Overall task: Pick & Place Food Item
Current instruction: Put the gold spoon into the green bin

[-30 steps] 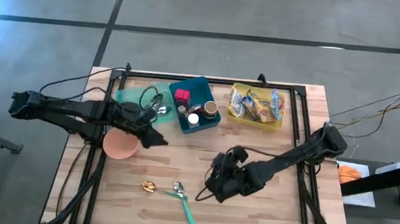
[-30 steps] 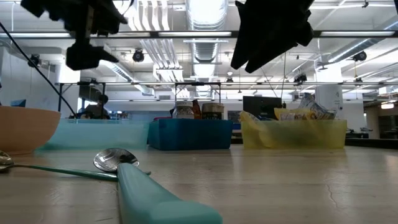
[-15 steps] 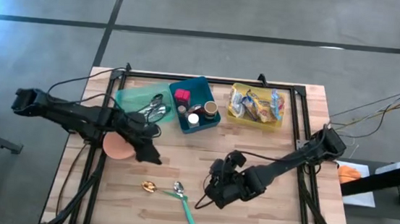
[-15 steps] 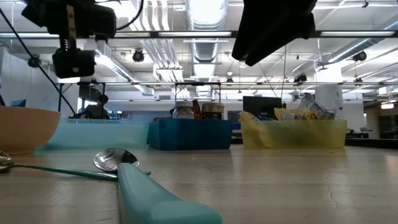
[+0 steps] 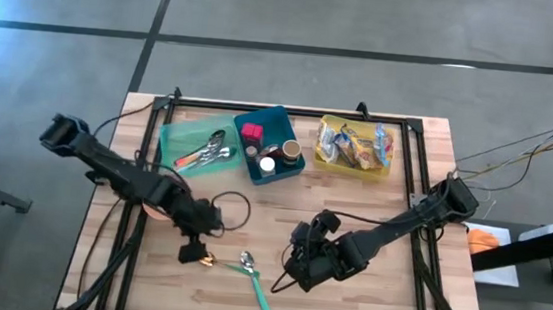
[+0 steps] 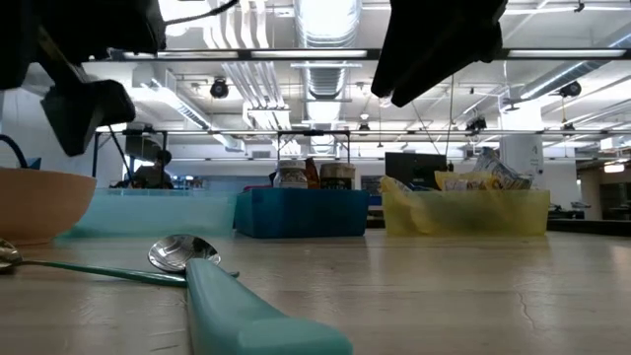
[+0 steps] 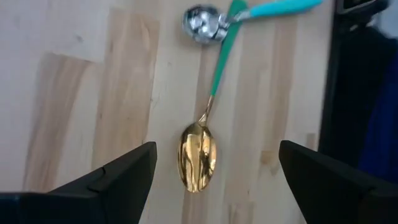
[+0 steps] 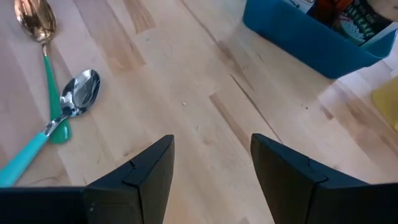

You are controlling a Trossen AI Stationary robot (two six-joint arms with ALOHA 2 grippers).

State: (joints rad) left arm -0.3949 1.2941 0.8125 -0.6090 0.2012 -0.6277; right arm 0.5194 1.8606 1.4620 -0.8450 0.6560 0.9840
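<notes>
We judge the main risk to be a missed or skidding grasp: the gold spoon [image 7: 198, 157] lies flat on the wooden surface [image 5: 373, 204], its thin green handle crossing under the silver spoon [image 7: 204, 23] with the teal handle, so fingers closing from above could slide off the bowl or nudge both spoons away — and neither is food, which sits in the yellow bin [image 5: 355, 147] and the blue bin [image 5: 273, 145]. The left claw [image 5: 195, 252] hangs spread wide directly over the gold spoon, which lies centred between its fingers and not yet touched. The right claw [image 5: 304, 265] waits just beside the spoons, half spread and holding nothing.
</notes>
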